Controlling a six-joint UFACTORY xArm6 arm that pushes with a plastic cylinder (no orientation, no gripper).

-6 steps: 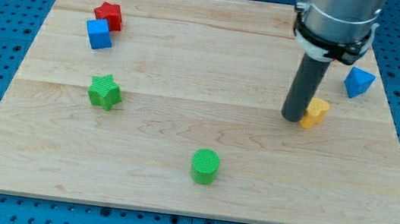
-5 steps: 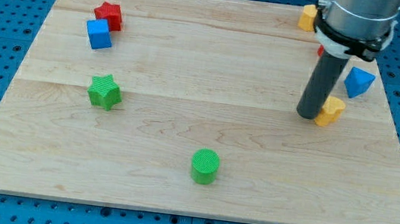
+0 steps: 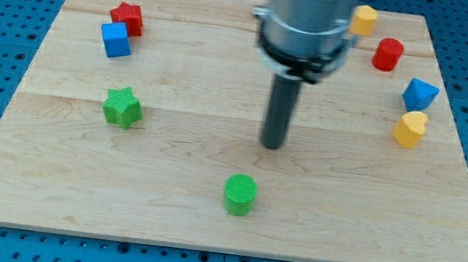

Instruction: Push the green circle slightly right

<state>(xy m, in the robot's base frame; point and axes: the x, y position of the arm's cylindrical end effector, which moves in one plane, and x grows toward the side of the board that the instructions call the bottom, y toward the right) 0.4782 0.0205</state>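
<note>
Green circle point(image 3: 240, 193), the block named in the task, is seen standing on the table point(image 3: 205, 74) near the view's bottom edge, at about the middle from left to right, with bare wood all round it. The dark rod is seen coming down from the grey arm at the view's top, and my tip point(image 3: 272, 146) is found above the green circle and slightly to the view's right of it, near but clearly apart, touching no block. No claw is carried by this arm, so no open or closed state can be reported; only the straight rod is shown.

A green star point(image 3: 122, 107) is placed well to the view's left, about midway up the table. Near the top left corner a red star point(image 3: 127, 18) is seen, with a blue cube point(image 3: 115, 39) just below it and touching or nearly touching it; which cannot be told. At the view's right a red cylinder point(image 3: 388, 54) is set near the top, a yellow block point(image 3: 364, 20) is partly hidden beside the arm, a blue block point(image 3: 418, 95) sits lower near the right edge, and a yellow heart-like block point(image 3: 410, 129) is just below that.
</note>
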